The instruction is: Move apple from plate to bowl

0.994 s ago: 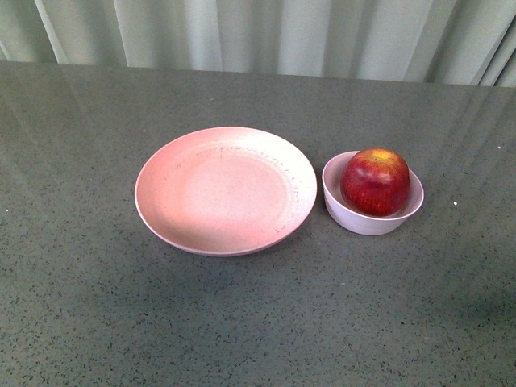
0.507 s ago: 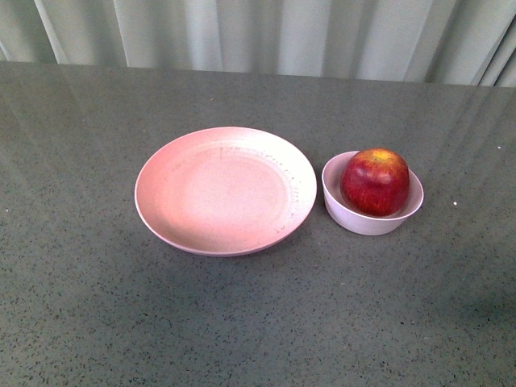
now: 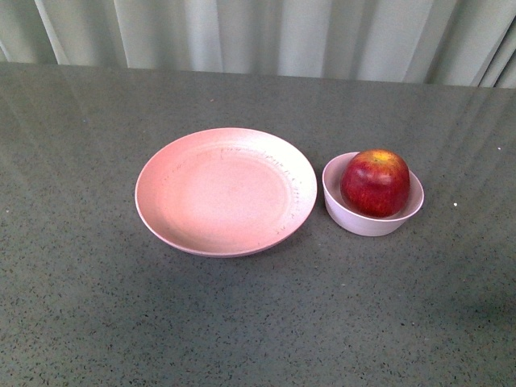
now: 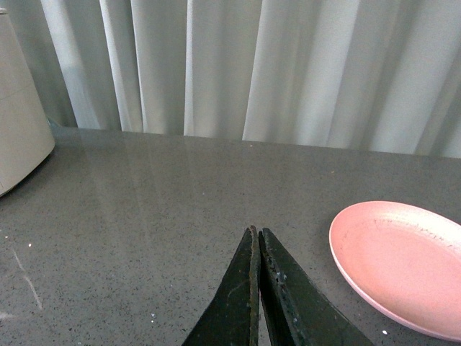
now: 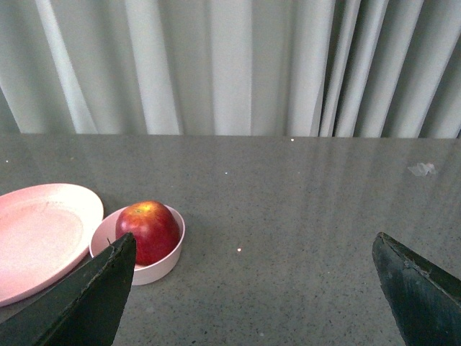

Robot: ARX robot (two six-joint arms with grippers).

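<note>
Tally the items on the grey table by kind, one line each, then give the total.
Wide shallow pink plate: 1
Small deep pale pink-white bowl: 1
Round dark-red apple with a yellow-orange top, sitting in the bowl: 1
Total: 3

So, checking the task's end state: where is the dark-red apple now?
In the front view, the dark-red apple sits inside the small pale bowl, right of the wide pink plate.
</note>
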